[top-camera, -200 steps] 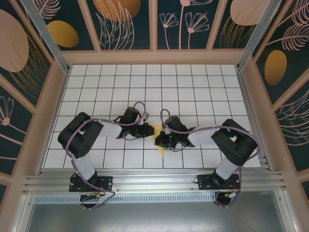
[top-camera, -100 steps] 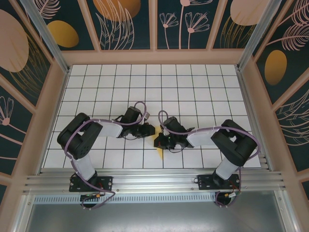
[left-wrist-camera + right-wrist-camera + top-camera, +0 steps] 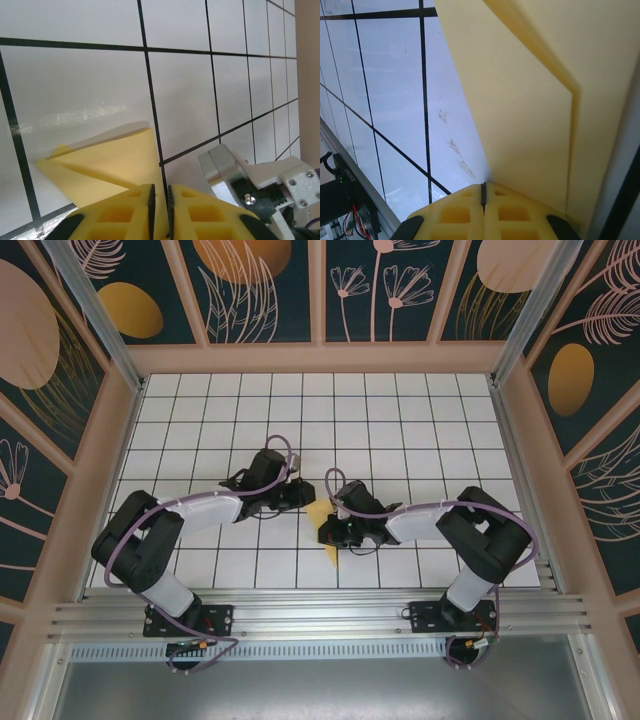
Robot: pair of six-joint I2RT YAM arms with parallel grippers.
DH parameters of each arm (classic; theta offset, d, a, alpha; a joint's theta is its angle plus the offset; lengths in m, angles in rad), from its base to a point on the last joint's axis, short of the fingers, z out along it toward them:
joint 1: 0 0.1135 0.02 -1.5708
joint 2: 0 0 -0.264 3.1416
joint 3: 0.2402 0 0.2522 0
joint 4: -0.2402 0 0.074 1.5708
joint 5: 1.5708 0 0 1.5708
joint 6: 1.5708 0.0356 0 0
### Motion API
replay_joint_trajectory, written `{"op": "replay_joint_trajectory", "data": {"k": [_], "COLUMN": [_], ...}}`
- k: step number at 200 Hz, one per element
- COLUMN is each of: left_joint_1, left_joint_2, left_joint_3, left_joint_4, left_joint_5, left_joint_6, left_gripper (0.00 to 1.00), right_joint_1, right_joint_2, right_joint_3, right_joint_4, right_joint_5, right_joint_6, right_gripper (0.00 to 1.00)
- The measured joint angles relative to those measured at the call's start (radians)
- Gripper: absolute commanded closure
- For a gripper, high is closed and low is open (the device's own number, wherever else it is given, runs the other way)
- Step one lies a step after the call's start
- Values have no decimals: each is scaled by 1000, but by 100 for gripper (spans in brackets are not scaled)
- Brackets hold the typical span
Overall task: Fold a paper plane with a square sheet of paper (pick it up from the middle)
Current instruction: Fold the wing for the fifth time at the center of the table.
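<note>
Your left arm has swung its elbow out to the left and lifted its gripper higher above the table (image 3: 400, 430); the right arm has barely shifted. Your left gripper (image 3: 160, 194) has its 2 fingers nearly together, empty above an edge of the square sheet of paper (image 3: 107, 162). Your right gripper (image 3: 483, 187) is clamped on the sheet. The folded yellow sheet lies between the 2 grippers, at the table's front middle.
</note>
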Motion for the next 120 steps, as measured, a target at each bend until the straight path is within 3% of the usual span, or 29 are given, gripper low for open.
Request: {"op": "replay_joint_trajectory", "data": {"k": [38, 120], "left_joint_1": [-26, -65], "left_joint_2": [66, 197], "left_joint_3": [7, 66], "left_joint_4": [-3, -27], "left_joint_5": [13, -24], "left_joint_6": [-18, -23], "left_gripper": [95, 100], "right_joint_1": [-1, -1], "right_joint_2": [0, -1], "right_joint_3": [-14, -25], "right_joint_4": [30, 57], "right_joint_5": [3, 6], "right_joint_6": [2, 5], "right_gripper": [98, 96]}}
